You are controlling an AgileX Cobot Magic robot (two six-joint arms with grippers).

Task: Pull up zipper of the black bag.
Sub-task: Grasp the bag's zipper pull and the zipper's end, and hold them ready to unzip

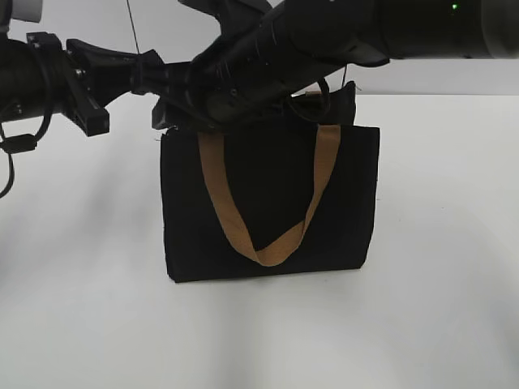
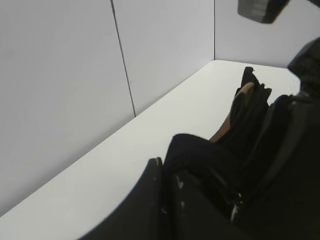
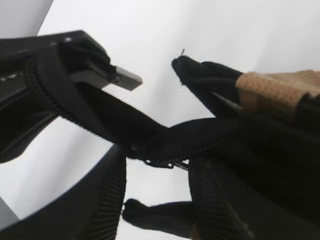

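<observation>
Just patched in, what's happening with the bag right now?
Both arms are crowded over the top edge of the black bag, which stands upright on the white table. The right wrist view shows the zipper line close up, with bag fabric bunched beside it. The left claw is shut, and the right claw is partly closed at the bag's zippered edge. A tan strap hangs down the front.

Black bag (image 2: 250, 107) stands on white table (image 2: 150, 145).
</observation>
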